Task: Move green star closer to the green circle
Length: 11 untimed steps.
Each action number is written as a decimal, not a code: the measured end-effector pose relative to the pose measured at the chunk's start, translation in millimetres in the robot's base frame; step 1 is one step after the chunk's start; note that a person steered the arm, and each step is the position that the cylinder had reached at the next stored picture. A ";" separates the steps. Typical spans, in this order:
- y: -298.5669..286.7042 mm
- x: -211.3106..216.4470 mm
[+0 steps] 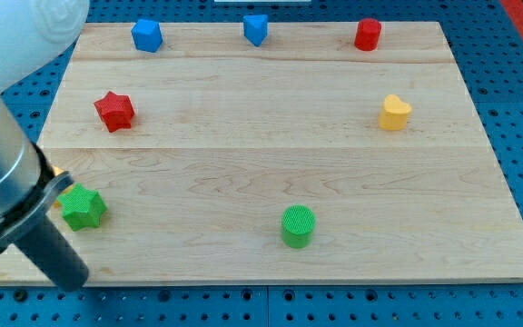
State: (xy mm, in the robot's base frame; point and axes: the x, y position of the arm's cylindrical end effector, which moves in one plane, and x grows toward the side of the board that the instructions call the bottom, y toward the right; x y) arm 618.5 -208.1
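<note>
The green star lies near the board's left edge, low in the view. The green circle stands to its right, near the bottom middle, a long gap away. My arm comes in from the view's left and covers the bottom left corner. My tip appears to rest at the board's bottom left corner, just below and slightly left of the green star, not touching it.
A red star lies at the left, above the green star. Two blue blocks and a red block line the top edge. A yellow heart sits at the right. A yellow sliver shows behind my arm.
</note>
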 end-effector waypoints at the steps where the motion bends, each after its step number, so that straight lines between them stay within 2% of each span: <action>1: -51.8 -11.8; 3: -63.4 -60.0; 4: -36.3 -79.3; 6: 45.0 -87.5; 8: 94.8 -111.8; 10: 192.0 -111.8; 11: 215.0 -111.8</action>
